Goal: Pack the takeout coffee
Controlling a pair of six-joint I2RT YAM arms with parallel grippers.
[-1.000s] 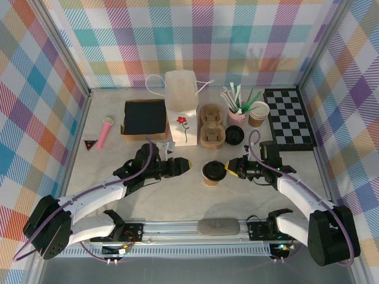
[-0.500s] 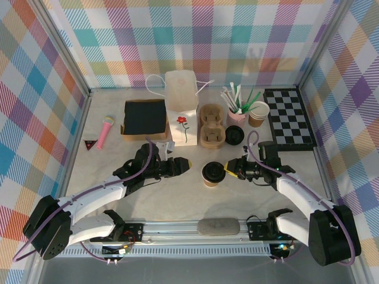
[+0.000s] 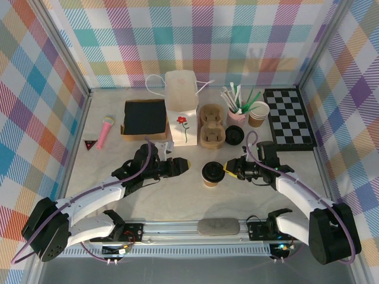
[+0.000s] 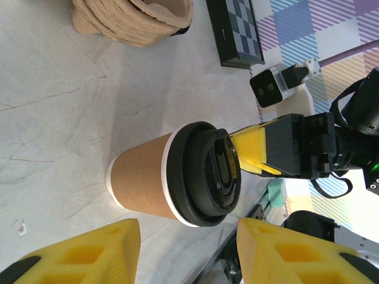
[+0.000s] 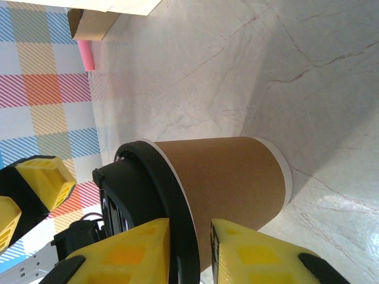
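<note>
eyes on the small brown kraft paper cup with round black plastic lid (image 3: 212,173), upright on the pale marbled table (image 3: 177,201), between both arms. right gripper (image 3: 228,172) narrow, fingers (image 5: 127,248) straddling the lid's rim; can't tell whether pinching. left gripper (image 3: 186,165) partly open, empty, near the cup's other side. could peel the lid off if lifted by the rim alone, or tip the cup with a sideways tug and spill.

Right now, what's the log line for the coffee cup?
cup: upright, lid on | left gripper: open, facing cup | right gripper: straddling lid rim, grip unclear
</note>
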